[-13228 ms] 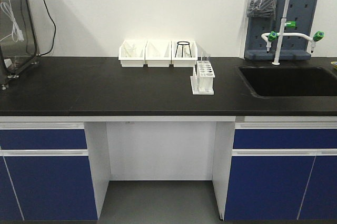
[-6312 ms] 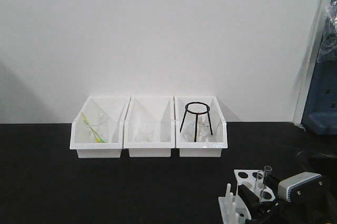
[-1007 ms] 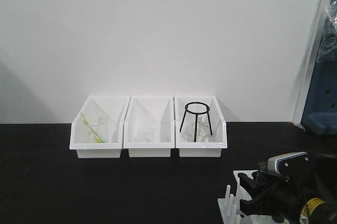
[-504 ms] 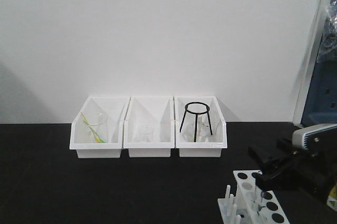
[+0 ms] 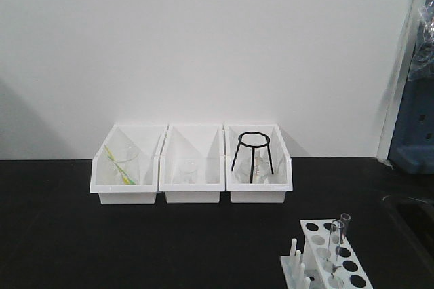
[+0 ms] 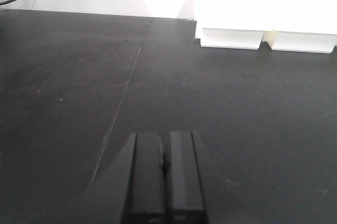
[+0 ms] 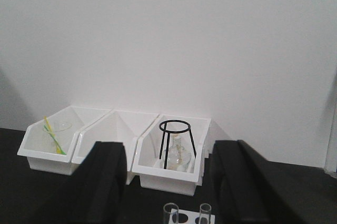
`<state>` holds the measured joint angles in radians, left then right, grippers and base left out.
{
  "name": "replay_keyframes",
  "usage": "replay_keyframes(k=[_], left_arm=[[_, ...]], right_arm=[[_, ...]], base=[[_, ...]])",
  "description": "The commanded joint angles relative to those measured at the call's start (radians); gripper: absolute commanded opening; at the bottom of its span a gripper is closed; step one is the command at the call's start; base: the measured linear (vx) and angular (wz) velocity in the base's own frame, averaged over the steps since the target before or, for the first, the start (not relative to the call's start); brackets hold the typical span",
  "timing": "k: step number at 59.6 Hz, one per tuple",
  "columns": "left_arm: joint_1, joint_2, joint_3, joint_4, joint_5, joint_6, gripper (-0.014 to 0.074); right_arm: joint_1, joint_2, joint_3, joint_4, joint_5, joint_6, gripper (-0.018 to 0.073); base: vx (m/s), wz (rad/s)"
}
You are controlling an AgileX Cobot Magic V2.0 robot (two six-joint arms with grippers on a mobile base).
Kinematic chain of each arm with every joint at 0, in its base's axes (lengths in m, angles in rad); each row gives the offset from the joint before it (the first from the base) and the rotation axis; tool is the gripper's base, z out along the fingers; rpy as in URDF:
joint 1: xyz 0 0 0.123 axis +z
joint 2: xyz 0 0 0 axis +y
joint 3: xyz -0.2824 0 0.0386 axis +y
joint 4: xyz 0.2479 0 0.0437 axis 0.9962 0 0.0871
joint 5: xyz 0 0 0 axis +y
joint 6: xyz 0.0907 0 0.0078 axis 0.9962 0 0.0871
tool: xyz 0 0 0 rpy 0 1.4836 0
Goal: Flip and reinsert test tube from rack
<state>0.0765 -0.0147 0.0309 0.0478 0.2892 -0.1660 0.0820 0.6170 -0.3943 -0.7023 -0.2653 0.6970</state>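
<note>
The white rack stands on the black bench at the bottom right of the front view, its drying pegs on its left side. Two clear test tubes stand upright in its holes, close together. In the right wrist view their open tops show at the bottom edge on the rack. My right gripper hangs open above and in front of them, and its fingers hold nothing. My left gripper is shut and empty over bare bench. Neither gripper shows in the front view.
Three white bins line the wall. The left one holds a beaker with a yellow-green stick, the right one a black tripod over a flask. A sink edge and a blue board lie at the right.
My right gripper, down at the rack a second ago, rose and pulled away to the right, out of the front view. The tubes now stand free in the rack.
</note>
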Motion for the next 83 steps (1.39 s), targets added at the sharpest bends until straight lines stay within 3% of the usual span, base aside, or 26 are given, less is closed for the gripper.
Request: replay_keyframes(k=[1,31,40,47,54,58,65,83], left_arm=[[-0.007,-0.013,0.001,-0.004,-0.087,0.000,-0.0006],[-0.007,-0.013,0.001,-0.004,-0.087,0.000,-0.0006],[-0.007,-0.013,0.001,-0.004,-0.087,0.000,-0.0006],[-0.007,-0.013,0.001,-0.004,-0.087,0.000,-0.0006],[-0.007,-0.013,0.001,-0.004,-0.087,0.000,-0.0006],[-0.007,-0.013,0.001,-0.004,-0.087,0.000,-0.0006],[-0.007,-0.013,0.001,-0.004,-0.087,0.000,-0.0006],[-0.007,-0.013,0.001,-0.004,-0.087,0.000,-0.0006]], right_arm=[[-0.001,-0.057,-0.001,0.004,-0.060,0.007,0.0391],[-0.003,-0.135,0.018,0.010,-0.055,0.002,0.0336],[-0.003,-0.146,0.018,0.054,0.019,-0.030,0.0282],[-0.003,-0.218,0.018,0.208,0.180,-0.139,0.0197],[-0.003,-0.318,0.021,0.446,0.418,-0.368,0.0085],[-0.002,-0.371,0.047,0.525,0.484,-0.507,0.0020],[-0.001,-0.464,0.161,0.563,0.428,-0.633,-0.0014],[-0.001,-0.636,0.431,0.567,0.345,-0.623,-0.0012]], base=[[0.00,0.00],[0.00,0.00],[0.00,0.00],[0.00,0.00],[0.00,0.00],[0.00,0.00],[0.00,0.00],[0.00,0.00]])
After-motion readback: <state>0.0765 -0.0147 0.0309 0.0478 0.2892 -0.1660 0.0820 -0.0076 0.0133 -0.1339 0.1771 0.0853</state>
